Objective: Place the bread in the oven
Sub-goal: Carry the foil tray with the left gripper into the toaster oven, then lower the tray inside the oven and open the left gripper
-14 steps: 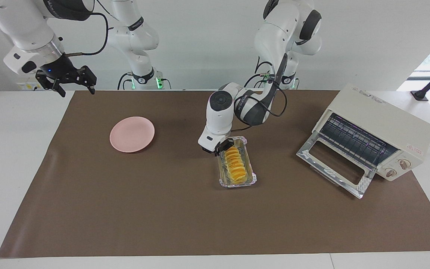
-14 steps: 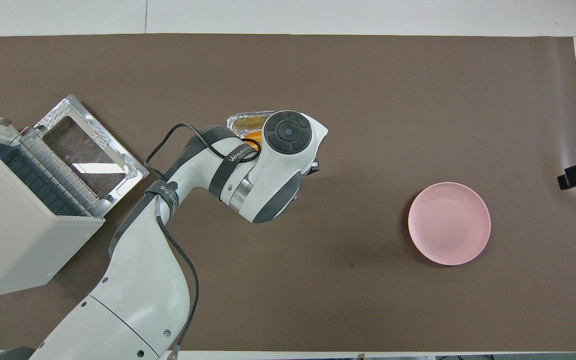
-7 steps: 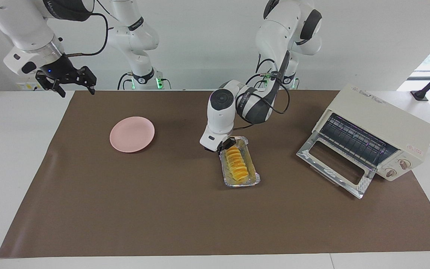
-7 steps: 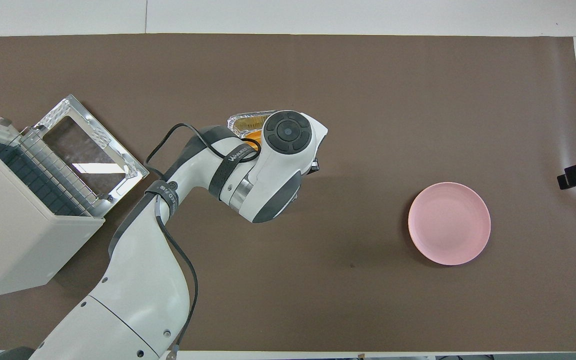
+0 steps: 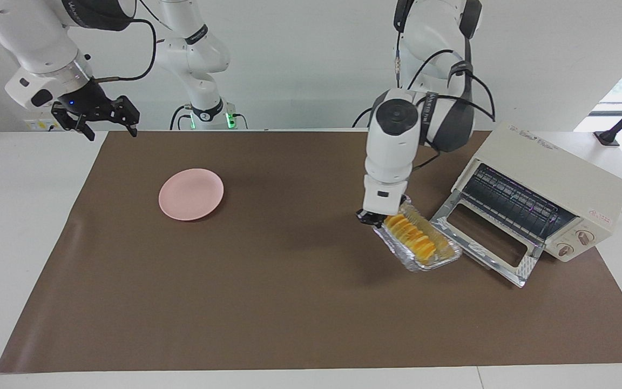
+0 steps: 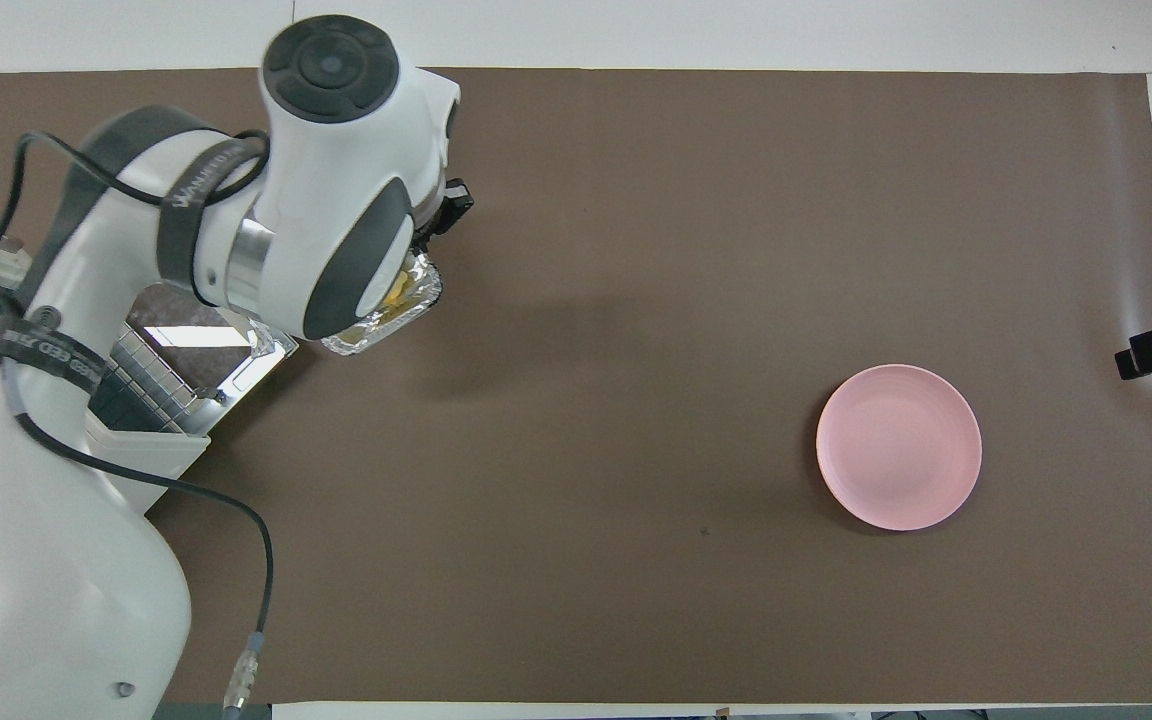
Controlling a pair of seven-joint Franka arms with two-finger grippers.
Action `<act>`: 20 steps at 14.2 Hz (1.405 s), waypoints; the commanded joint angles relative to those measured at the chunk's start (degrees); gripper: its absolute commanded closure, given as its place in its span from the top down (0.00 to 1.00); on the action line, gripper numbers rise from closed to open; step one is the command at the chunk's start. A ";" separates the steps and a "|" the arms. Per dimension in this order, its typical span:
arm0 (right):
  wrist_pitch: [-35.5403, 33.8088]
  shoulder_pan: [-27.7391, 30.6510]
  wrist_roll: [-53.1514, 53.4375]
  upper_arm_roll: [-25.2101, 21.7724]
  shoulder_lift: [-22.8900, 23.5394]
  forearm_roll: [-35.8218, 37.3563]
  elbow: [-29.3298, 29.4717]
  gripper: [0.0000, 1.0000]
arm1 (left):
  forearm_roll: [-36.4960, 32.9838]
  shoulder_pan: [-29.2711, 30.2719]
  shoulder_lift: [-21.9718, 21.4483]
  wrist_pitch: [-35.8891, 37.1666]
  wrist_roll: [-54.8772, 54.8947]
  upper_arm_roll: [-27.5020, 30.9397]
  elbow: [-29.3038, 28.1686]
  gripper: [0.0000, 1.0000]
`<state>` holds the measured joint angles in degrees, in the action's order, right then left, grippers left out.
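Observation:
The bread (image 5: 411, 236), a row of golden slices, lies in a crinkled silver foil tray (image 5: 443, 258). My left gripper (image 5: 378, 217) is shut on the tray's end rim and holds it tilted in the air, over the mat just in front of the oven's lowered glass door (image 5: 482, 237). The cream-white oven (image 5: 556, 175) stands at the left arm's end of the table with its wire rack (image 5: 511, 202) showing. In the overhead view the wrist hides most of the tray (image 6: 414, 305) and bread. My right gripper (image 5: 103, 118) waits open and empty above the table's edge at the right arm's end.
A round pink plate (image 5: 191, 194) lies on the brown mat (image 5: 235, 302) toward the right arm's end; it also shows in the overhead view (image 6: 898, 446). The oven's two knobs (image 5: 575, 243) face away from the robots. A black stand (image 5: 621, 124) sits near the oven.
My left gripper has lifted the foil tray with the bread off the mat's middle, carried it toward the oven and turned it toward the open door. The right arm has not moved.

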<state>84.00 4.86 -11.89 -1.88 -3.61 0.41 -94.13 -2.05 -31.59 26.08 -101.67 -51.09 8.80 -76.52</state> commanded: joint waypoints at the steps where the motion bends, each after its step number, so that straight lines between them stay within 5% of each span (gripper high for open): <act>1: -0.95 -0.20 -0.94 -0.05 0.27 0.38 0.44 1.00 | -1.12 5.47 -1.29 0.34 2.29 0.26 -3.62 0.00; 9: -0.95 -0.46 -0.94 -0.05 0.27 0.38 0.44 1.00 | -4.09 16.64 -3.48 4.46 3.80 0.26 -8.37 0.00; 16: -0.95 -0.46 -0.94 0.03 0.27 0.38 0.44 1.00 | -6.92 18.14 -8.41 6.40 3.63 0.43 -18.91 0.00; 20: -0.95 -0.46 -0.94 0.03 0.27 0.38 0.44 1.00 | -10.08 18.05 -9.03 6.84 4.24 0.34 -20.16 0.00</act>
<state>83.88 4.57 -11.89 -1.79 -3.61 0.41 -94.13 -9.32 -13.66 19.60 -95.23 -47.23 9.53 -94.12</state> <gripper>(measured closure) 0.000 0.982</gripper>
